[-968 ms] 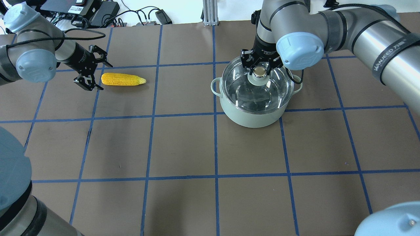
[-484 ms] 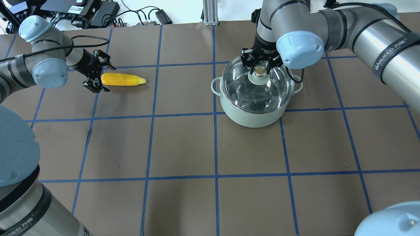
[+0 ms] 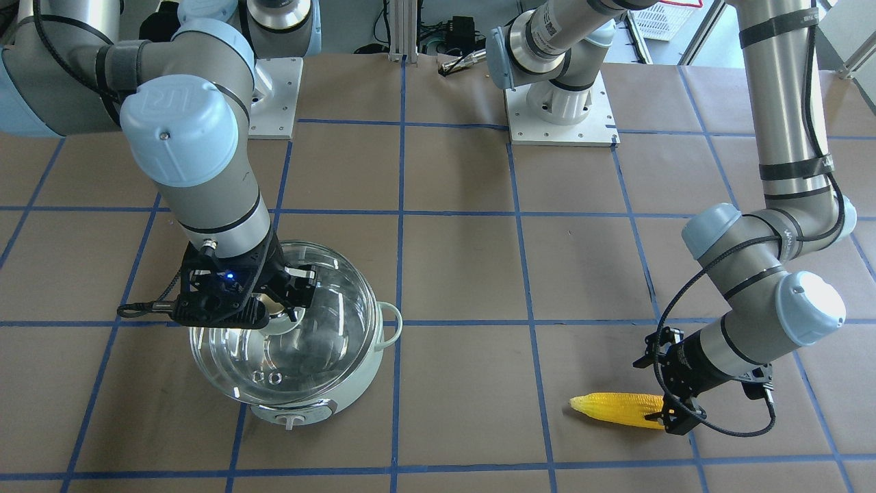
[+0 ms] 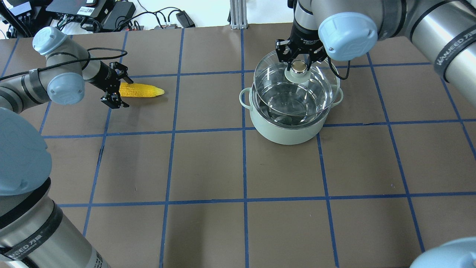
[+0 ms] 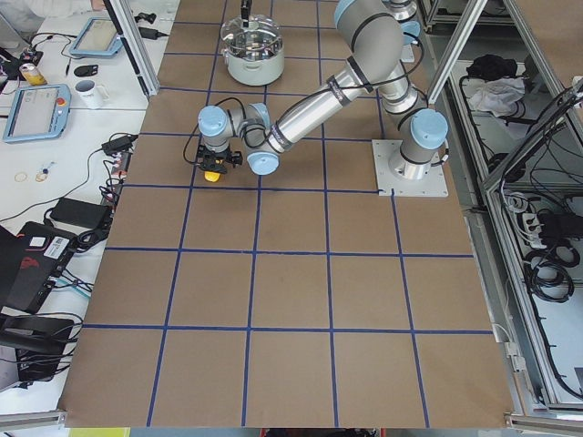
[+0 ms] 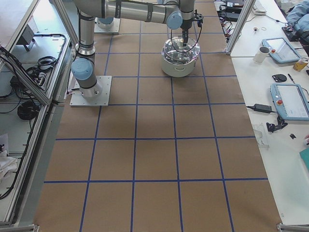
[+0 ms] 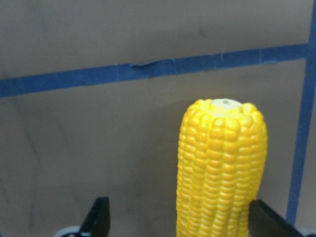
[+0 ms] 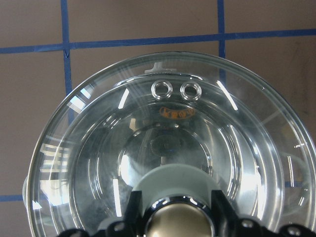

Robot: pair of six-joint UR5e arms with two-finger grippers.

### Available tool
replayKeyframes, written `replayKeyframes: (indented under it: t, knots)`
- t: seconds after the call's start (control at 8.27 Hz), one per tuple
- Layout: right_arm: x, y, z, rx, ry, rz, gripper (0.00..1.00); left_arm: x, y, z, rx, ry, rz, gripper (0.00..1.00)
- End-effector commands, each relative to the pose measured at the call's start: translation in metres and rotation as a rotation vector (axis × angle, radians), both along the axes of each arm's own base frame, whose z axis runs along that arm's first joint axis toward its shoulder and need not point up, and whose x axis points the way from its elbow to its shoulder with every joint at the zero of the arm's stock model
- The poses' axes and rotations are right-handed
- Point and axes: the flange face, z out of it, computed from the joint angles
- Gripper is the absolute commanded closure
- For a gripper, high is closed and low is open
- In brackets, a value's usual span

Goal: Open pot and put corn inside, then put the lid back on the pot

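far left: left gripper [image 4: 124,93] low over the table [image 4: 208,167], a brown surface gridded with blue tape [image 4: 169,130]. jaws apart, one finger on each side of the corn's blunt end, not closed on it. wrist view: cob sits close to one finger [image 7: 269,222], with a clear gap to the other [image 7: 96,219].

the corn [image 4: 143,90] lies flat on the table in the far left square, long axis running left-right, tapered tip pointing right toward the pot. well apart from the pot. a tape line runs just beyond it on the far side.

centre-right, far half: the pot [image 4: 286,132], pale mint green, upright on the table, straddling a tape crossing. loop handles [image 4: 244,97] on its left and right sides. control dial [image 3: 291,419] faces away from the robot. steel inner bowl shows through the glass.

the lid [image 4: 271,70] is off the pot, held just above the opening and level or nearly so; in the overhead view it sits offset toward the far side of the rim. two vent holes [image 8: 161,89] on the side away from the robot.

right gripper [image 4: 298,66] comes down from above, fingers clamped on the lid's knob [image 4: 297,78], chrome cap showing between them.
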Motion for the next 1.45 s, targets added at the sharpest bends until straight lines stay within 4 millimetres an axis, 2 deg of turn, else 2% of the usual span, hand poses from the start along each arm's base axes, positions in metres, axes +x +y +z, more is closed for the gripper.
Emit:
replayKeyframes:
  t: [0.0, 0.24, 0.36, 0.6, 0.73, 0.85, 0.97, 1.09, 1.33]
  knots:
    - [-0.024, 0.01, 0.037, 0.013, 0.059, 0.055, 0.78, 0.001, -0.003, 0.001, -0.023, -0.011, 0.009, 0.0]
    - [-0.1, 0.012, 0.066, -0.008, 0.119, 0.114, 0.79, 0.006, -0.016, 0.02, -0.064, -0.022, 0.023, 0.0]
    - [-0.136, 0.013, 0.075, -0.004, 0.117, 0.117, 0.8, 0.008, -0.022, 0.021, -0.069, -0.025, 0.029, 0.0]
    - [-0.204, 0.018, 0.08, 0.035, 0.117, 0.12, 0.82, 0.008, -0.025, -0.006, -0.035, -0.009, 0.028, 0.0]
    - [-0.237, 0.02, 0.08, 0.048, 0.095, 0.136, 0.85, 0.008, -0.025, -0.009, -0.03, -0.007, 0.031, 0.0]
    - [-0.277, 0.023, 0.076, 0.057, 0.08, 0.153, 0.85, 0.008, -0.025, -0.011, -0.024, -0.003, 0.045, 0.19]
    - [-0.303, 0.028, 0.07, 0.072, 0.077, 0.151, 0.85, 0.008, -0.025, -0.011, -0.018, 0.0, 0.071, 0.67]
    - [-0.311, 0.028, 0.064, 0.08, 0.078, 0.18, 0.85, 0.008, -0.025, -0.011, -0.015, 0.005, 0.079, 1.0]
    - [-0.311, 0.028, 0.064, 0.084, 0.075, 0.185, 0.86, 0.006, -0.024, 0.0, -0.021, 0.003, 0.081, 1.0]
